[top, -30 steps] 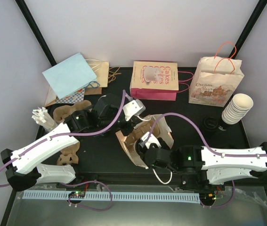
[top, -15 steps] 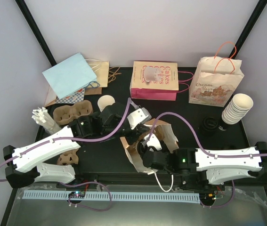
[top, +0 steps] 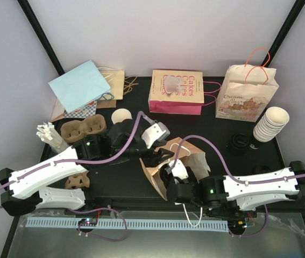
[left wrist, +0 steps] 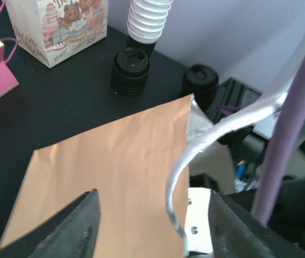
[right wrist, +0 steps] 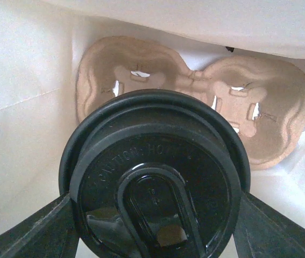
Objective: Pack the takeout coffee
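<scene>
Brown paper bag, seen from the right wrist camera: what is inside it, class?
A brown pulp carrier lies on the bottom of the bag. Above it, the right gripper holds a black lid. The lid covers whatever is under it, and part of the carrier.

The takeout coffee (right wrist: 155, 183) sat inside the paper bag (top: 155, 173) on the desk (top: 217, 126), with a cup carrier (right wrist: 270, 113) beyond it at the bag's bottom. Behind the paper bag stood a gift bag (top: 176, 91); to its right and farther back were stacked lids (top: 238, 142) and stacked cups (top: 270, 123). To its left and farther back were a second carrier (top: 82, 129) and a lone cup (top: 121, 115).
</scene>
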`<state>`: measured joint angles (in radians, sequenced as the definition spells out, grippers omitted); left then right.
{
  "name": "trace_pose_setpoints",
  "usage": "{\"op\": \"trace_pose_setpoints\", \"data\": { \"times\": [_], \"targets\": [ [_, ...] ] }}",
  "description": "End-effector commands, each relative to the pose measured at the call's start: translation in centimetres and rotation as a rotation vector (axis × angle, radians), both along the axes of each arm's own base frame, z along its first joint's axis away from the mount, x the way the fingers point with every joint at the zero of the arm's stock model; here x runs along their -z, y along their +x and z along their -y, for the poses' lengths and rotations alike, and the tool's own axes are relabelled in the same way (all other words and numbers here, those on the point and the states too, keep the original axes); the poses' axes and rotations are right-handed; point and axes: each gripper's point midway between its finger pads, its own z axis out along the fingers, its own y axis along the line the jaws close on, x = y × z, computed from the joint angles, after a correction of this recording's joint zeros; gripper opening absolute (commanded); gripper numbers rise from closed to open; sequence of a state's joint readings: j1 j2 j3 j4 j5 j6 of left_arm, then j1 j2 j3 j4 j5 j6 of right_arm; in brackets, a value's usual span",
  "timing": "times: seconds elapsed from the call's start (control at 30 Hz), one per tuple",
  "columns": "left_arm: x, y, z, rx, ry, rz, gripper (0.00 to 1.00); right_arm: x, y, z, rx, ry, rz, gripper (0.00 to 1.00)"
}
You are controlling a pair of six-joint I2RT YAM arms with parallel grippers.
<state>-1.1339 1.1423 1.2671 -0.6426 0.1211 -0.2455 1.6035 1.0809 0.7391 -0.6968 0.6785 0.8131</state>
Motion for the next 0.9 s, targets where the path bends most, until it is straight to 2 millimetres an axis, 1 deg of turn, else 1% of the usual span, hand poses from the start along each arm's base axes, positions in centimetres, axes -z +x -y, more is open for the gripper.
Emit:
{"op": "trace_pose_setpoints", "data": {
  "times": [0.0,0.07,0.1,0.13,0.17,0.23,0.3,0.4,0.47,0.63,0.73,0.8,0.87],
  "targets": [
    [-4.1,-0.9,-1.1,-0.002,-0.136,0.021,0.65,0.3,0.5,0.3,0.044,0.007,0.040,0.52],
    [-5.3,-1.0,-2.0,-0.022,-0.171,0.027,0.78,0.2,0.6,0.2,0.047,0.015,0.052,0.52],
    [-5.8,-0.9,-2.6,-0.041,-0.184,0.030,0.86,0.1,0.7,0.3,0.048,0.020,0.057,0.52],
    [-6.2,-0.6,-3.3,-0.071,-0.193,0.031,0.96,-0.1,0.7,0.2,0.050,0.031,0.061,0.52],
    [-6.1,-0.2,-4.1,-0.117,-0.188,0.024,0.98,0.0,0.8,0.3,0.048,0.036,0.064,0.52],
    [-5.3,2.0,-6.6,-0.281,-0.149,0.017,0.99,-0.1,0.8,0.4,0.047,0.050,0.069,0.52],
    [-3.8,3.9,-8.8,-0.387,-0.091,-0.007,0.99,0.0,0.9,0.4,0.047,0.058,0.073,0.52],
    [-1.2,7.1,-11.3,-0.489,-0.031,-0.096,0.99,0.0,0.9,0.5,0.046,0.063,0.082,0.52],
    [0.5,8.5,-11.6,-0.490,-0.005,-0.147,0.98,0.0,0.9,0.4,0.040,0.064,0.086,0.52],
    [3.4,11.6,-10.5,-0.479,0.079,-0.205,0.92,0.3,0.8,-0.2,0.009,0.067,0.101,0.52],
    [4.5,13.2,-9.2,-0.454,0.117,-0.225,0.89,0.2,0.6,-0.7,-0.001,0.061,0.133,0.52],
    [5.8,14.3,-8.2,-0.431,0.154,-0.246,0.86,0.0,0.4,-1.2,-0.009,0.052,0.162,0.52],
    [6.9,14.9,-7.2,-0.401,0.185,-0.278,0.85,0.1,0.1,-1.8,-0.026,0.033,0.185,0.52]
  ]
}}
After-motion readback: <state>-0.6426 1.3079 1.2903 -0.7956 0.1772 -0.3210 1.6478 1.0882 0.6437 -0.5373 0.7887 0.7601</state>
